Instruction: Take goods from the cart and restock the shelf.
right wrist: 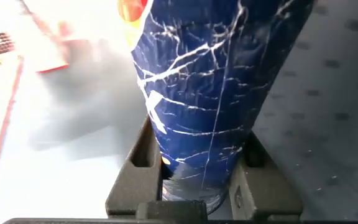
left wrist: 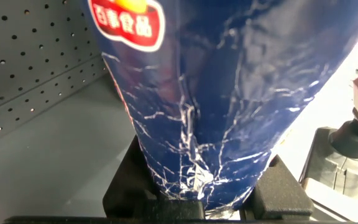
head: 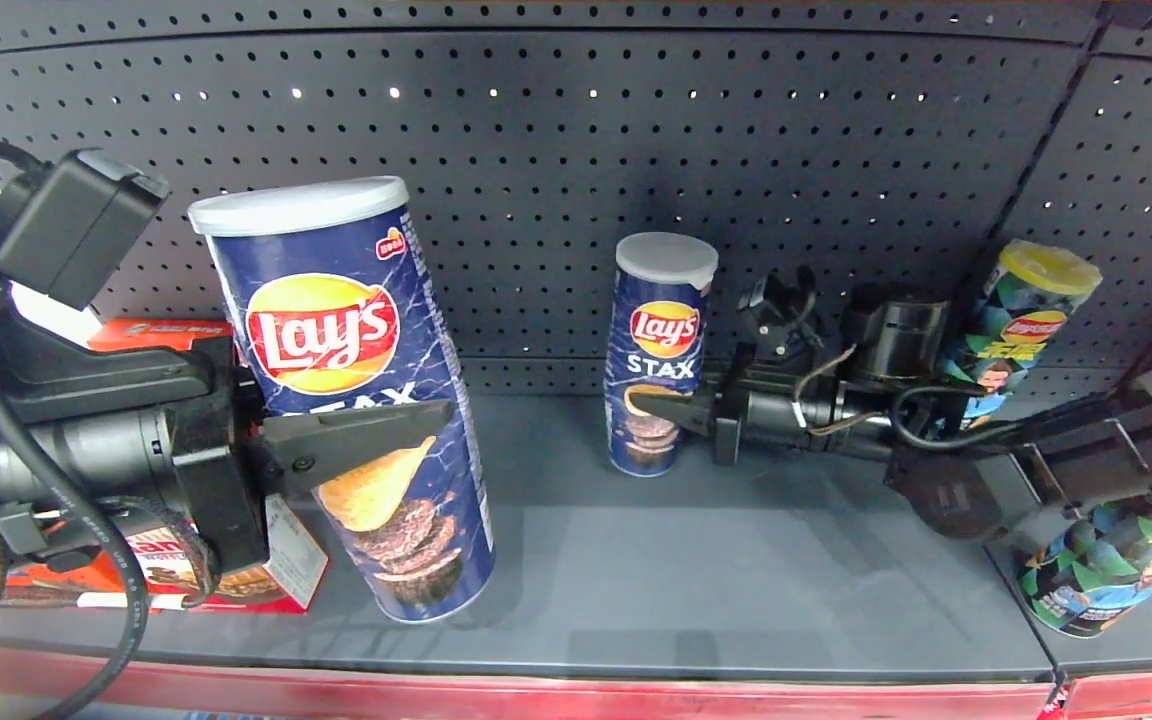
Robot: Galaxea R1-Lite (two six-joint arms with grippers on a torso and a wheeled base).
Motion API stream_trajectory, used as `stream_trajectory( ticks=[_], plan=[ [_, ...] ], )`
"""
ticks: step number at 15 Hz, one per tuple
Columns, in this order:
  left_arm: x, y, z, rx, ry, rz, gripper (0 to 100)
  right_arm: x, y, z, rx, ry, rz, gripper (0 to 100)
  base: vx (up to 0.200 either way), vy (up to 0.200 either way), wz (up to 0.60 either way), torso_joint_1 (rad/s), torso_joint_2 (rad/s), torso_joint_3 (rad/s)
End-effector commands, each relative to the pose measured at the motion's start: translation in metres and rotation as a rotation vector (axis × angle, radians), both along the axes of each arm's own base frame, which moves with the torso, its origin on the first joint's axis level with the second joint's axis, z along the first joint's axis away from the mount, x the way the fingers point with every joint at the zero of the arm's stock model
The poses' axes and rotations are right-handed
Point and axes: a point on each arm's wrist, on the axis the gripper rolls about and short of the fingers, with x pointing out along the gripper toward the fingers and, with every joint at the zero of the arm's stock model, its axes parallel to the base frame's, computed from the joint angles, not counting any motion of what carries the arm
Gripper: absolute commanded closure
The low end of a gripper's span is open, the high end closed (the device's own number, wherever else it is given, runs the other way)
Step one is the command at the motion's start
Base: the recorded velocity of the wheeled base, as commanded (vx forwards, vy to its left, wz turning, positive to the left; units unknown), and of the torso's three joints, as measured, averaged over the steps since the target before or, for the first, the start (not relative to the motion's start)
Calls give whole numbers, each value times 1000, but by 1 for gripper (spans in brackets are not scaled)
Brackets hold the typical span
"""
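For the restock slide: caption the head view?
Left hand grips a tilted dark blue cylindrical chip can, right hand an upright matching can, at the grey metal shelf.

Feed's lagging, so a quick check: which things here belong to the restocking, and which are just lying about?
In the job: near blue can, held by left claw; far blue can, held by right claw; shelf.
Lying about: red boxes at the left; teal cans at the right.

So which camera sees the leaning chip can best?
The head view: it shows the leaning chip can whole, white lid to base, gripped by the left hand. The left wrist view catches a patch of its blue side between the fingers. The right wrist view looks at the other can.
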Motion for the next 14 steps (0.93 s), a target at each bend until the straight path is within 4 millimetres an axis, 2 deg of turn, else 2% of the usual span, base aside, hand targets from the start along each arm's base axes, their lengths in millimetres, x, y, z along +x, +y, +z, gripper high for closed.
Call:
stream_trajectory(
  ticks=[1, 3, 6, 8, 14],
  plan=[
    [0, 0, 0, 0, -1, 0, 100, -49, -5, 12, 21, -37, 28, 100, 0, 0, 0, 0, 0, 0],
    [0, 0, 0, 0, -1, 0, 100, -76, -8, -2, 11, -20, 53, 100, 0, 0, 0, 0, 0, 0],
    [0, 0, 0, 0, 0, 0, 100, -99, -14, -21, -2, -6, 57, 100, 0, 0, 0, 0, 0, 0],
    [1, 0, 0, 0, -1, 0, 100, -103, -18, -30, -8, 3, 56, 100, 0, 0, 0, 0, 0, 0],
    [2, -1, -1, 3, 6, 0, 100, -105, -19, -40, -31, 29, 56, 100, 0, 0, 0, 0, 0, 0]
  ],
)
